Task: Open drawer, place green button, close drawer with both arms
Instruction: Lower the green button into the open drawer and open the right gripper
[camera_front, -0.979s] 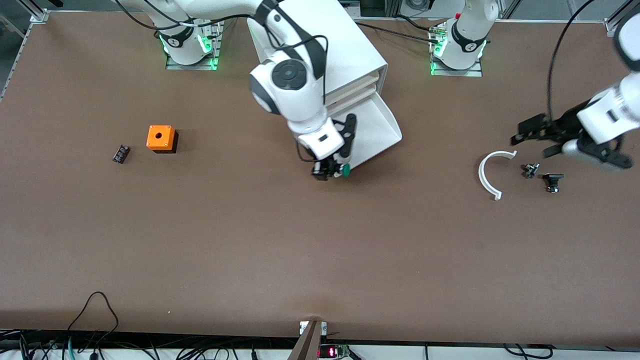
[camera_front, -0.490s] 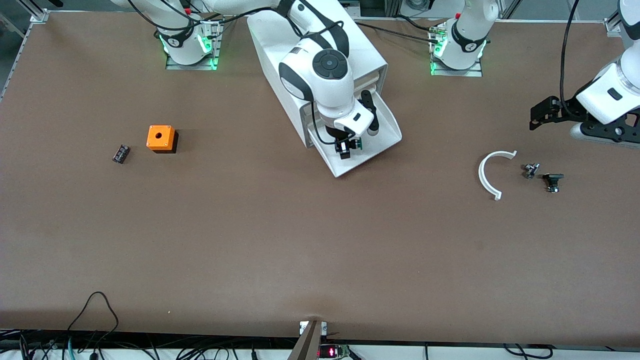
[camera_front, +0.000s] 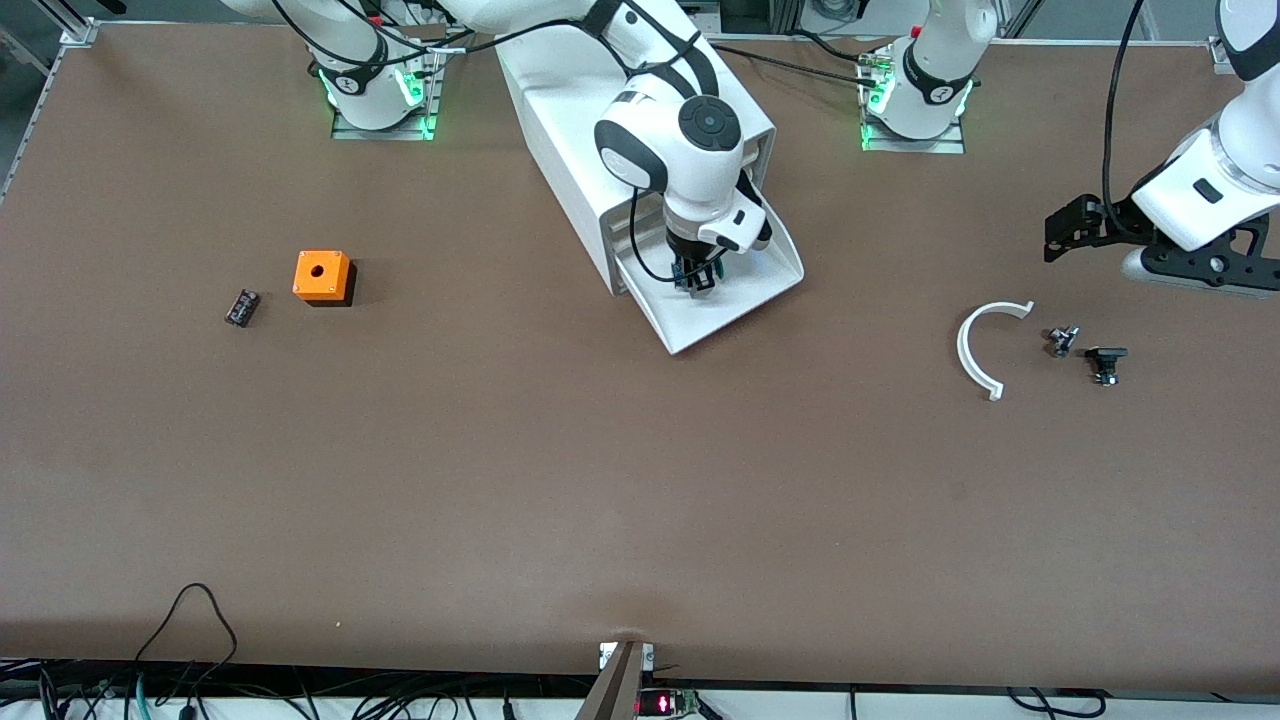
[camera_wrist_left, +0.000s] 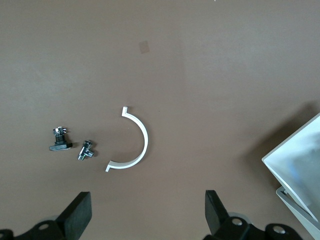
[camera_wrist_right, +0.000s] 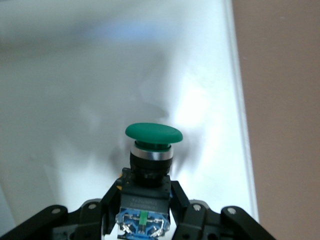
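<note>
The bottom drawer (camera_front: 745, 300) of the white cabinet (camera_front: 580, 110) stands pulled open. My right gripper (camera_front: 697, 280) is over the drawer's inside, shut on the button (camera_wrist_right: 150, 150), whose green cap (camera_wrist_right: 153, 133) points sideways. The black-and-blue body sits between the fingers (camera_wrist_right: 112, 200). My left gripper (camera_front: 1075, 232) is open and empty, up over the table at the left arm's end, above a white curved part (camera_wrist_left: 135, 145).
An orange cube (camera_front: 322, 276) and a small black part (camera_front: 241, 307) lie toward the right arm's end. A white curved part (camera_front: 980, 345) and two small black parts (camera_front: 1062, 340) (camera_front: 1105, 362) lie below my left gripper. The three upper drawers are shut.
My right gripper carried the button from beside the drawer's front edge to over the drawer's inside. My left gripper rose and drew away from the small parts.
</note>
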